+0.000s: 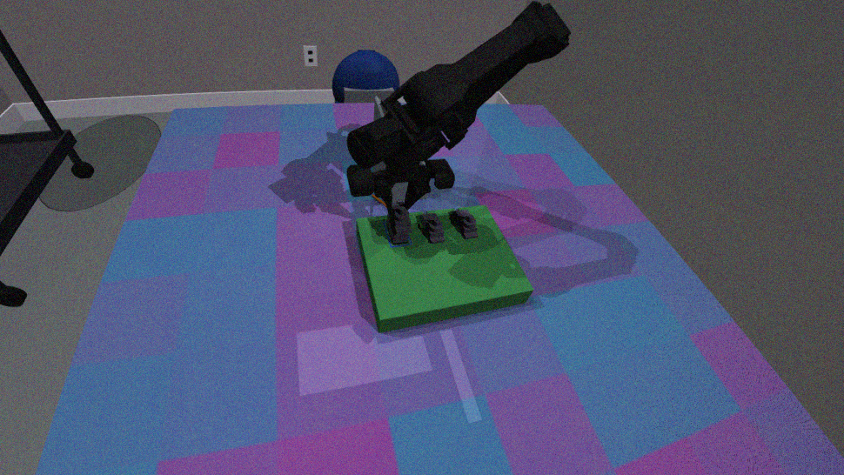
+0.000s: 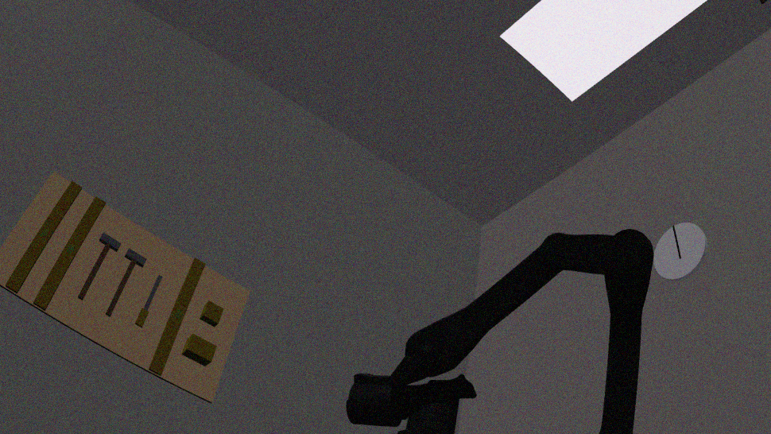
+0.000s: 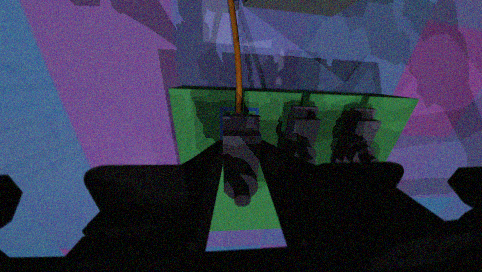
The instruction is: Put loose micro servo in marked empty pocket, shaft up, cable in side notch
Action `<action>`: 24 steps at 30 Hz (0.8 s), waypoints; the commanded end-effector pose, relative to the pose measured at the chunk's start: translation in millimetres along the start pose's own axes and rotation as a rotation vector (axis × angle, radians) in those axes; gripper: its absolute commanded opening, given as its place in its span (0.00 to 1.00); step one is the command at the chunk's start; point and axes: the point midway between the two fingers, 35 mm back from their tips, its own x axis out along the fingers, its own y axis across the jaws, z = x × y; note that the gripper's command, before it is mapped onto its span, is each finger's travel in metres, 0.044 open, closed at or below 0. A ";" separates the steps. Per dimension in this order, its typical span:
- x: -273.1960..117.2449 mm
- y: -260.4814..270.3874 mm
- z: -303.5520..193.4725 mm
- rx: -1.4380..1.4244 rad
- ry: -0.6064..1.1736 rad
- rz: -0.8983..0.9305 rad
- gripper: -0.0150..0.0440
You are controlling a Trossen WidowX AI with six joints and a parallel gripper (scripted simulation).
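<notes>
The micro servo [image 1: 399, 223] [image 3: 241, 129] is dark grey and upright between the fingers of my gripper [image 1: 398, 207] [image 3: 240, 145], which is shut on it. It is over the marked pocket of the green deck [image 1: 439, 283] [image 3: 183, 102], and its top stands higher than the seated servos. The pocket's blue outline [image 1: 398, 245] [image 3: 252, 109] shows around its lower end. Whether it is partly inside is hidden, and so are the ears' contact with the deck. The orange cable [image 1: 378, 199] [image 3: 237, 55] runs from the servo past the deck's back edge; the side notch is hidden.
Two seated servos, the nearer one [image 1: 433, 229] [image 3: 306, 126] and the farther one [image 1: 465, 224] [image 3: 367, 126], stand in a row to the right of the held servo. The deck rests on a patchwork tabletop [image 1: 224, 330]. A dark cart [image 1: 29, 159] stands left of the table.
</notes>
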 end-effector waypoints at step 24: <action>20.5 -0.8 0.5 0.008 0.003 -0.004 0.25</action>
